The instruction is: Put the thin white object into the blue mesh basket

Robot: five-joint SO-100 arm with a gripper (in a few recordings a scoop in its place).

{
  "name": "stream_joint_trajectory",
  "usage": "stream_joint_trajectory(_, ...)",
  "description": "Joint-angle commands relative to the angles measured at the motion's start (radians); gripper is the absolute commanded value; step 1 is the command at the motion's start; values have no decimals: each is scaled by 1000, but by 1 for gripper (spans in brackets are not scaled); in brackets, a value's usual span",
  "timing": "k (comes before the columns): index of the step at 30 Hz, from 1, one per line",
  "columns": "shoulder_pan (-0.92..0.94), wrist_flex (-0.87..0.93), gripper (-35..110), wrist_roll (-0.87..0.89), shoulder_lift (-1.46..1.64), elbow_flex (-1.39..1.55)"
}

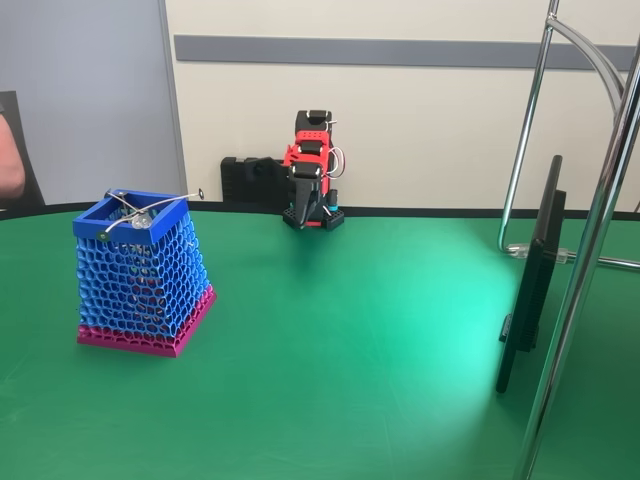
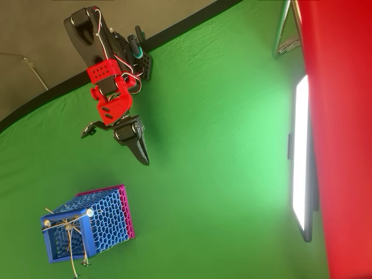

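Place: an office or meeting room set up as a robot test station.
Surface (image 1: 380,340): a large rounded table under green cloth with a black edge.
Walls: plain cream wall with 1 grey rail (image 1: 400,50) at 12 o'clock in the fixed view; a grey panel (image 1: 85,100) at 10 o'clock.
Equipment: 1 small red-and-black arm (image 1: 312,170) at the far edge; a chrome stand (image 1: 590,250) and a flat screen (image 1: 530,280) at 3 o'clock.

arm (image 2: 110,87): folded at rear table edge | tool (image 2: 139,152): pointing down, jaws together, holding nothing
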Motion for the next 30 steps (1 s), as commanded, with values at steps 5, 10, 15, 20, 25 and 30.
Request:
stream_joint_trajectory(5, -60, 245, 5, -6, 189, 11)
stream_joint_trajectory(10, -69, 365, 1, -15, 284, 11)
stream_joint_trajectory(15, -41, 428, 1, -15, 298, 11)
stream_joint_trajectory(20, -43, 535, 1, -31, 353, 11)
stream_joint_trajectory(25, -44, 597, 1, -18, 373, 11)
stream_joint_trajectory(30, -44, 638, 1, -37, 376, 11)
